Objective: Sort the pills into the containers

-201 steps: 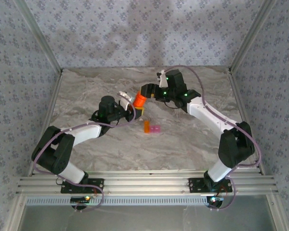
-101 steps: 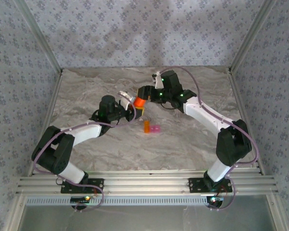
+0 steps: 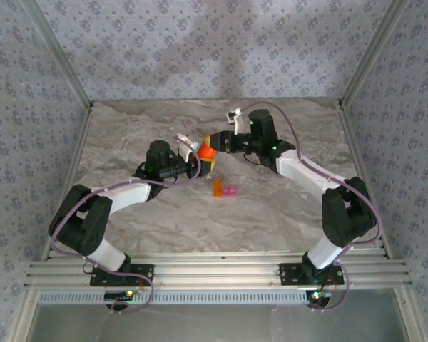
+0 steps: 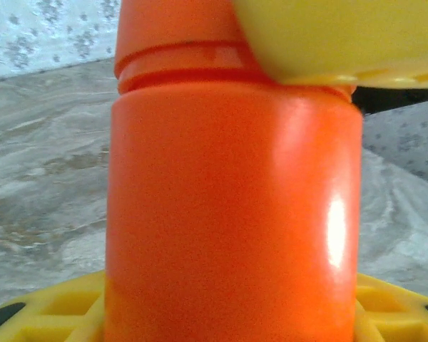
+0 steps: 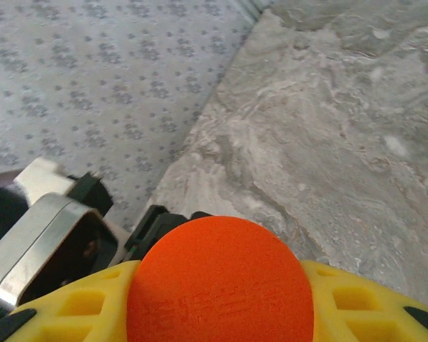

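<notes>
The containers point(image 3: 225, 189) sit on the counter point(image 3: 271, 221) near its middle: an orange box point(image 3: 217, 187) joined to a pink box point(image 3: 230, 191) on its right. Nothing touches them. Both end effectors are behind them, farther from the arm bases, and well apart from the boxes.

There, an orange bottle point(image 3: 207, 150) is held between the two arms. The left end effector point(image 3: 200, 162) comes in from the left and is clamped on the bottle's body. In the left wrist view the body stands between its yellow fingers point(image 4: 50, 317). The right end effector point(image 3: 215, 142) reaches in from the right, clamped on the cap point(image 5: 220, 285). Its yellow fingers point(image 5: 71, 306) press both sides of the round orange top. One of them also shows against the cap in the left wrist view.
</notes>
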### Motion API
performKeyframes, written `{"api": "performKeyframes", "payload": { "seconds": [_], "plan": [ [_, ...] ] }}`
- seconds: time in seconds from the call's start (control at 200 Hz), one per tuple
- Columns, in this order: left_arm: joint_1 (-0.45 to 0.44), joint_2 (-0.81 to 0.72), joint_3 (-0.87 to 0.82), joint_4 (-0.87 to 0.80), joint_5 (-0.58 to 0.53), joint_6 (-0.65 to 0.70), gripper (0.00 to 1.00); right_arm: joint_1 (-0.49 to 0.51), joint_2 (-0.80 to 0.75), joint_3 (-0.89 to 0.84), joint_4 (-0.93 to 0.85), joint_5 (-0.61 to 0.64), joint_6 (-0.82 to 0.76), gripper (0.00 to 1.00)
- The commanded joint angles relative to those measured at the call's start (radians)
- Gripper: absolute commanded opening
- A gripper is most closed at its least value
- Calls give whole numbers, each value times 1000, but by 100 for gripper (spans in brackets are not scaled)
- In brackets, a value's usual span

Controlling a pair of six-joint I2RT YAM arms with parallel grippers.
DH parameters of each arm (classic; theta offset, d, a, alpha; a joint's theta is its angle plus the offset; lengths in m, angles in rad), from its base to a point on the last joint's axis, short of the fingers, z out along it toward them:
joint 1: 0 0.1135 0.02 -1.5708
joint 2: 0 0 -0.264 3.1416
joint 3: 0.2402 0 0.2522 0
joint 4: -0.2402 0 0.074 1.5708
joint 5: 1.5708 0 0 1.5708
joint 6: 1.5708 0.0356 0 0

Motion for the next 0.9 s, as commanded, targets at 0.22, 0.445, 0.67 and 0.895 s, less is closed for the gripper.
{"api": "performKeyframes", "payload": {
  "seconds": [0.22, 0.445, 0.67, 0.895],
  "plan": [
    [15, -26, 18, 47, 9, -15, 0, -55, -94, -1, -21, 32, 27, 75],
    [-23, -61, 33, -101, -126, 129, 0, -52, -80, 123, -313, 260, 182, 75],
    [-52, -58, 52, -168, -170, 195, 0, 11, -25, 204, -407, 311, 196, 78],
    [-56, -57, 49, -167, -175, 201, 0, 42, 16, 225, -452, 335, 196, 78]
  ]
}}
